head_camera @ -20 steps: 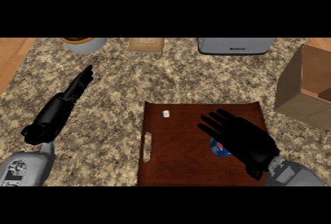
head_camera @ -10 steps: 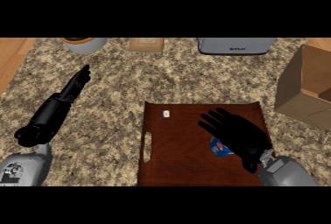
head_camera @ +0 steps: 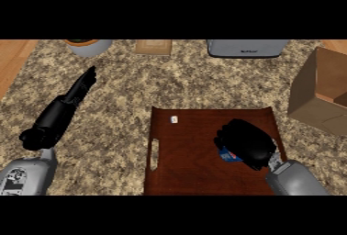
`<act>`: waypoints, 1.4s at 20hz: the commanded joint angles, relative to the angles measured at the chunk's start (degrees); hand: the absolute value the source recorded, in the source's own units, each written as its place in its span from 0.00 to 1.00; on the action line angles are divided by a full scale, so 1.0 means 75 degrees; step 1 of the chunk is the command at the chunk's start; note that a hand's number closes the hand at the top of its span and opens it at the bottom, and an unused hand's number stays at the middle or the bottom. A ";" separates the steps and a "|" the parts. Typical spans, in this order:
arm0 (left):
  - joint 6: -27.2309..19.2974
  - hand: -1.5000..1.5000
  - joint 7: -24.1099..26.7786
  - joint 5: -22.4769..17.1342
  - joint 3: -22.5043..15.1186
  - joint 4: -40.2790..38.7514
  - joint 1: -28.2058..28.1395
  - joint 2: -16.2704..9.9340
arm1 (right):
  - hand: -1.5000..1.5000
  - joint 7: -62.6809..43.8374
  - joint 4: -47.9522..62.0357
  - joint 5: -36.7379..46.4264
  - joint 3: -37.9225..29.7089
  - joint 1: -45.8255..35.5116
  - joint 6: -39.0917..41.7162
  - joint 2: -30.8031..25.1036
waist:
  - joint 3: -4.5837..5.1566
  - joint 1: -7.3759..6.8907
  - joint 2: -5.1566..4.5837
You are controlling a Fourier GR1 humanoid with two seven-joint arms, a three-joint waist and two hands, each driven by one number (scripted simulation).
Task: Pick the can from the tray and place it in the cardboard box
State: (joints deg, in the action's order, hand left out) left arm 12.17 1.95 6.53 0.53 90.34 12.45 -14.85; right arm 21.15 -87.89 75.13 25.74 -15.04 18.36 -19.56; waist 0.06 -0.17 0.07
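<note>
A grey appliance (head_camera: 247,47), a small board (head_camera: 153,46) and a bowl (head_camera: 88,46) line the counter's twelve o'clock edge. The cardboard box (head_camera: 313,96) stands open at two o'clock of the tray (head_camera: 190,151). The right hand (head_camera: 245,141) curls over the can (head_camera: 230,156) on the tray; its axis cannot be told. The left hand (head_camera: 73,95) lies at nine o'clock, fingers straight together

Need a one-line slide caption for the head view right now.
Right hand curled over the blue can on the brown tray; left hand open, cardboard box waiting at right.
</note>
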 commanded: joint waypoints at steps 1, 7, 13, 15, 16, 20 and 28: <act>0.0036 0.50 0.0394 0.0157 -0.0037 -0.0259 -0.0118 0.0127 | 1.00 0.0490 0.0528 0.0250 -0.0071 0.0168 -0.1223 0.0123 | -0.0009 0.0012 -0.0015; -0.0031 0.50 0.0547 0.0344 -0.0035 -0.0350 -0.0294 0.0238 | 1.00 0.0551 -0.0827 -0.0204 -0.0177 0.0911 -0.0938 0.0349 | -0.0007 0.0054 -0.0001; 0.0055 0.50 0.0066 0.0213 0.0059 0.0233 -0.0339 0.0202 | 1.00 0.0613 -0.2196 -0.1328 -0.0663 0.1853 -0.0338 0.0441 | -0.0009 0.0057 0.0014; 0.0500 0.50 0.0520 -0.0068 0.0442 -0.0109 -0.0307 -0.0236 | 1.00 0.0968 -0.2728 -0.1611 -0.1057 0.1900 -0.0430 0.0115 | -0.0007 0.0060 0.0008; 0.0316 0.50 0.0542 0.0072 0.0308 -0.0200 -0.0203 -0.0023 | 1.00 0.0971 -0.2547 -0.1625 -0.1207 0.1263 -0.0392 0.0288 | -0.0007 0.0034 -0.0001; 0.0314 0.50 -0.0063 0.0018 0.0266 0.0129 -0.0108 0.0073 | 1.00 0.0628 -0.4478 -0.2275 -0.1787 0.1966 0.0330 0.0044 | -0.0007 0.0095 0.0018; 0.0204 0.50 0.0155 0.0233 0.0152 -0.0044 -0.0158 0.0172 | 1.00 -0.1820 -0.4760 -0.3847 -0.3970 0.1292 0.0996 0.1480 | -0.0004 0.0093 -0.0009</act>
State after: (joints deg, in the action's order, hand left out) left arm 14.30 3.04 7.16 2.76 90.31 11.11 -14.45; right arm 14.48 -123.42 50.91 2.37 -3.32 24.43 -12.67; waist 0.04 0.63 0.17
